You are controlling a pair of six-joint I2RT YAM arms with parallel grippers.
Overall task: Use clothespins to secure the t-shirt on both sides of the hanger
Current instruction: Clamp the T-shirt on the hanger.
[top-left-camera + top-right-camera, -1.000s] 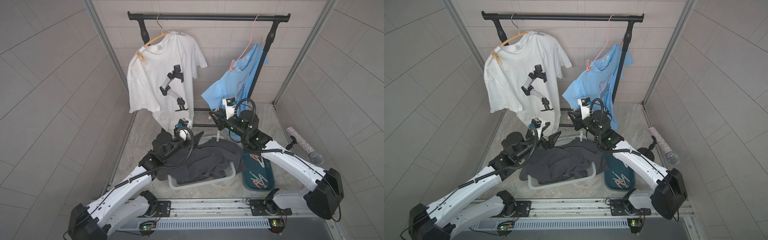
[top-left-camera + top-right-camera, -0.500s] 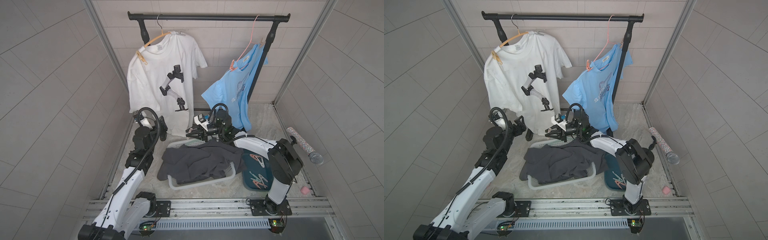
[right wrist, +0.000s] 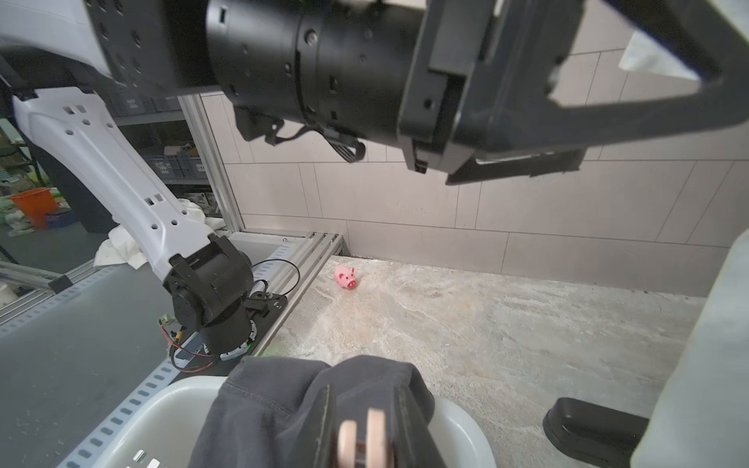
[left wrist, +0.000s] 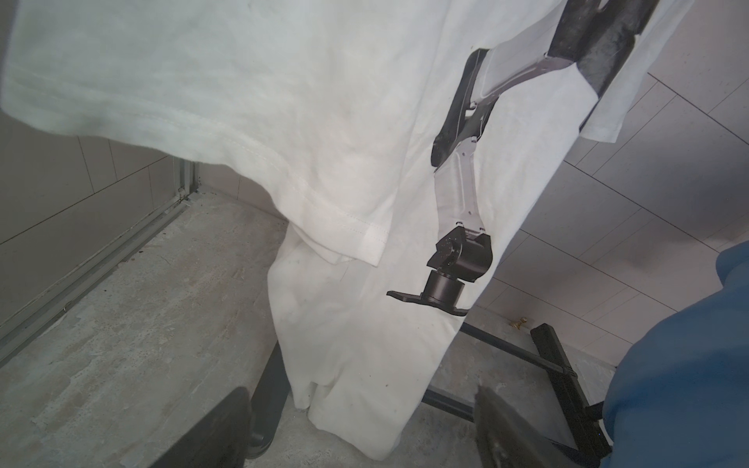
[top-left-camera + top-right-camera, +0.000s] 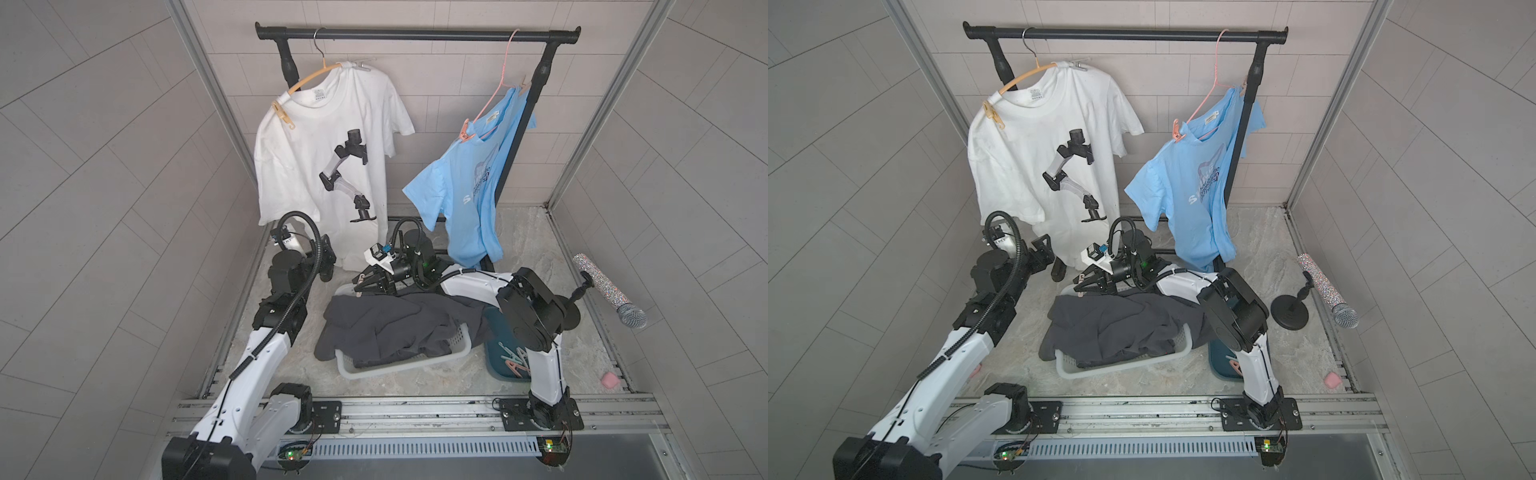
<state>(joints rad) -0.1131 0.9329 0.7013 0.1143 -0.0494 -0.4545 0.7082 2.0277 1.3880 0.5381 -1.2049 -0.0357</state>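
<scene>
Clothespins, small pastel plastic spring pegs, grip both hanging shirts. A yellow-peach peg [image 5: 283, 114] and what looks like a pale peg [image 5: 360, 65] sit on the shoulders of the white robot-print t-shirt [image 5: 299, 174] on its wooden hanger [image 5: 309, 79]. A pink peg [image 5: 467, 134] and a likely peach one hold the light blue t-shirt [image 5: 465, 199]. The right claw [image 5: 360, 286] pinches another peach clothespin [image 3: 367, 439] low over the dark grey garment [image 5: 390, 324] in the white basket [image 5: 403, 365]. The left claw [image 5: 327, 259] is spread wide and empty beside the white shirt's hem. Spare pegs [image 5: 513, 361] lie in the teal bin [image 5: 494, 353]. Pinning looks nearly complete, and it is unclear where the held peg belongs.
</scene>
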